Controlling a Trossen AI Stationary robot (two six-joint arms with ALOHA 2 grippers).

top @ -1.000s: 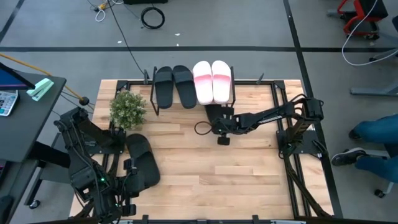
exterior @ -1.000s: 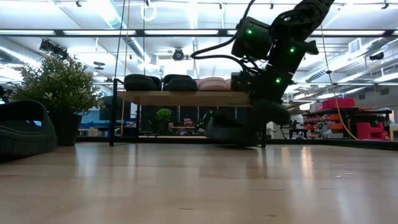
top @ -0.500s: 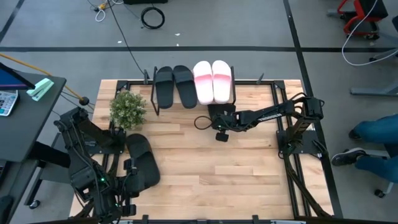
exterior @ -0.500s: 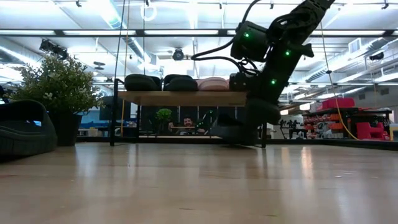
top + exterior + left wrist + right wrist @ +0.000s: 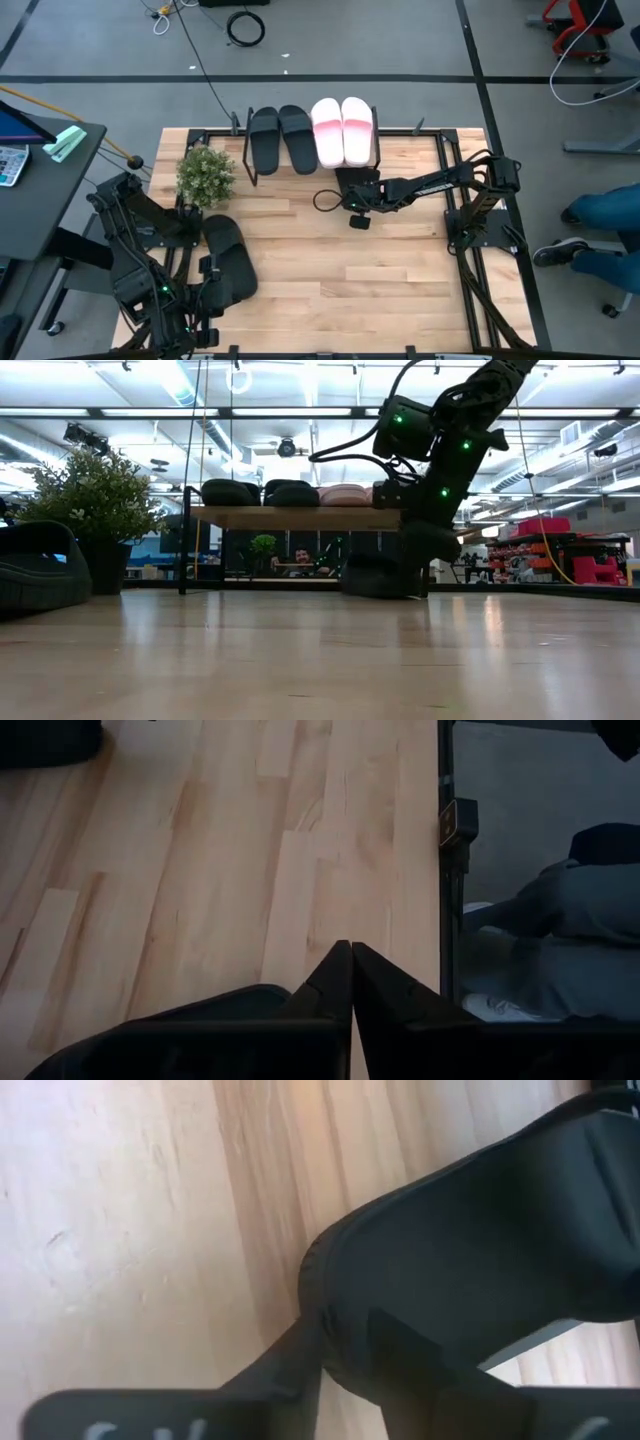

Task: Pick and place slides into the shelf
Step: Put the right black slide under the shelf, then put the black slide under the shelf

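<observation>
The low shelf (image 5: 310,150) at the far edge of the pale plank desk (image 5: 400,270) has a light wooden board on thin black legs. On it lie two matte black slides (image 5: 280,138) and a pink-and-white pair (image 5: 342,130). Under its right end, the right pincer (image 5: 352,192) reaches a fifth black slide (image 5: 372,574) lying on the desk; its fingers are at the sole's rounded end, but whether they grip I cannot tell. Near left, the left pincer (image 5: 350,982) is pressed together beside another black slide (image 5: 228,262). A bushy potted plant (image 5: 205,175) stands left of the shelf.
</observation>
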